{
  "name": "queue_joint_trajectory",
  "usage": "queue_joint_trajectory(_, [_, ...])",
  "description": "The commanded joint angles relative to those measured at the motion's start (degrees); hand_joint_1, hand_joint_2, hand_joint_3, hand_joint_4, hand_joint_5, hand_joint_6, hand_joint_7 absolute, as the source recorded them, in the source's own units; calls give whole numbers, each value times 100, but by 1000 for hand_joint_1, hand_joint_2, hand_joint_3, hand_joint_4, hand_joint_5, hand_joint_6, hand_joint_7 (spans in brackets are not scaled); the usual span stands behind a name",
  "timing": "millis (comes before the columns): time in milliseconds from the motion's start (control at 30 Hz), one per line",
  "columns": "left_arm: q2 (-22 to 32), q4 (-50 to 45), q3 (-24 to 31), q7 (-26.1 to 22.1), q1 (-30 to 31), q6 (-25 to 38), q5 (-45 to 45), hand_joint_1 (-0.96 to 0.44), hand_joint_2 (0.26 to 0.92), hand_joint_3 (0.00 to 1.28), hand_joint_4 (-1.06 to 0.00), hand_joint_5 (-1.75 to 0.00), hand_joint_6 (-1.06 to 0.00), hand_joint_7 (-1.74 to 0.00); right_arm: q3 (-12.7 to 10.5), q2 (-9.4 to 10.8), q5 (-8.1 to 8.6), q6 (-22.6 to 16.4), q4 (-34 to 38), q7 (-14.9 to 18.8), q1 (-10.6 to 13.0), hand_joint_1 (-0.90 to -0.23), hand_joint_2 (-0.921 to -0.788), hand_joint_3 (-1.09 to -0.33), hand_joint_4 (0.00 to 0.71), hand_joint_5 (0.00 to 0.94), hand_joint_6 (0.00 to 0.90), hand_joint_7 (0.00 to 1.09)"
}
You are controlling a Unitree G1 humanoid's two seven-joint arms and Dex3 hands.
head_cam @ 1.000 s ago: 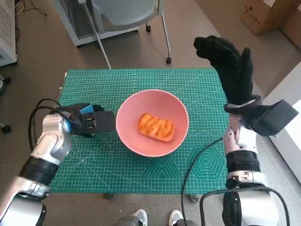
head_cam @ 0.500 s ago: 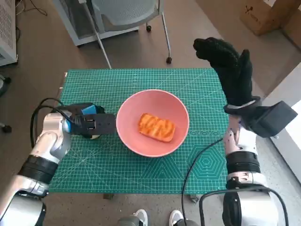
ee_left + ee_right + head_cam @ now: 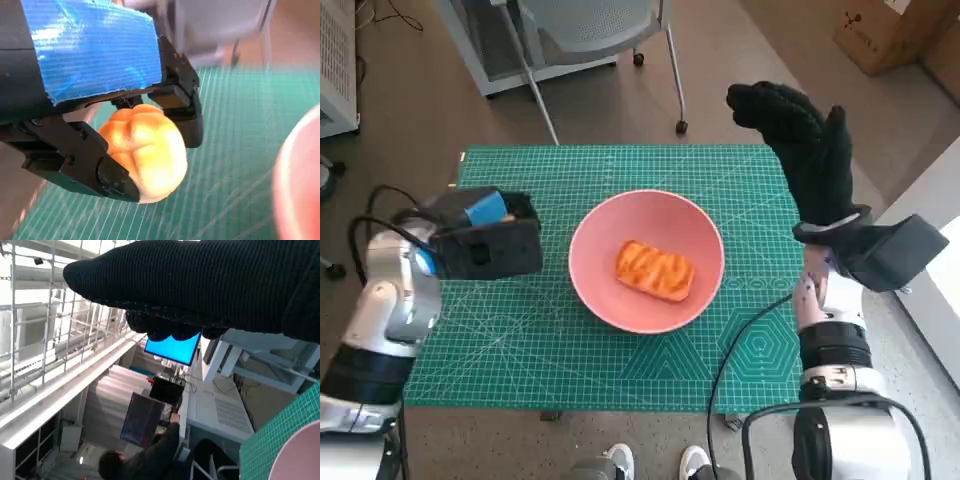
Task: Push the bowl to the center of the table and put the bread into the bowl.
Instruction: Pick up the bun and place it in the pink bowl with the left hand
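The left hand (image 3: 485, 245) has lifted off the table at the bowl's (image 3: 646, 260) nine o'clock, fingers clamping a bun (image 3: 145, 150). One bread (image 3: 653, 270) lies inside; right hand (image 3: 800, 150) raised, empty.

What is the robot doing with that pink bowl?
The pink bowl sits about in the middle of the green mat with one flat piece of bread already inside. The left hand is beside the bowl, holding a round bread roll between its fingers. The gloved right hand is raised over the table's far right corner, holding nothing.
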Motion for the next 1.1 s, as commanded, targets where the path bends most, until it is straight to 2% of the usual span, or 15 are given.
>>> queue_joint_trajectory(33, [-41, -928, 338, -26, 117, 158, -197, 2, 920, 73, -637, -1216, -663, -1135, 36, 37, -38, 113, -7, 58, 157, -549, -921, -499, 236, 1, 436, 0])
queue_joint_trajectory(267, [-310, -1974, 470, 59, 106, 242, -326, 3, 920, 58, -671, -1165, -662, -1151, 26, 52, -10, 171, 18, 94, 148, -554, -921, -497, 233, 0, 431, 0])
queue_joint_trajectory(567, [-802, -2735, 59, 11, -85, 291, -47, 3, 915, 21, -742, -1136, -703, -1059, 41, 68, -41, 167, -58, 41, 195, -557, -921, -499, 232, 0, 430, 0])
queue_joint_trajectory(767, [-1160, -2452, -315, 103, -217, 59, -67, 3, 918, 20, -707, -1093, -724, -1111, 50, 73, -74, 127, -82, -7, 230, -556, -921, -505, 231, 0, 429, 0])
queue_joint_trajectory(900, [-1353, -2055, -507, 239, -246, -246, -118, 3, 918, 21, -735, -1080, -693, -1129, 64, 78, -104, 68, -95, -37, 268, -557, -921, -508, 230, 0, 428, 0])
queue_joint_trajectory(1100, [-1636, -1384, -658, 438, -287, -675, -231, 2, 915, 14, -784, -1103, -680, -1069, 64, 66, -109, 14, -81, -60, 314, -556, -921, -508, 229, 0, 424, 0])
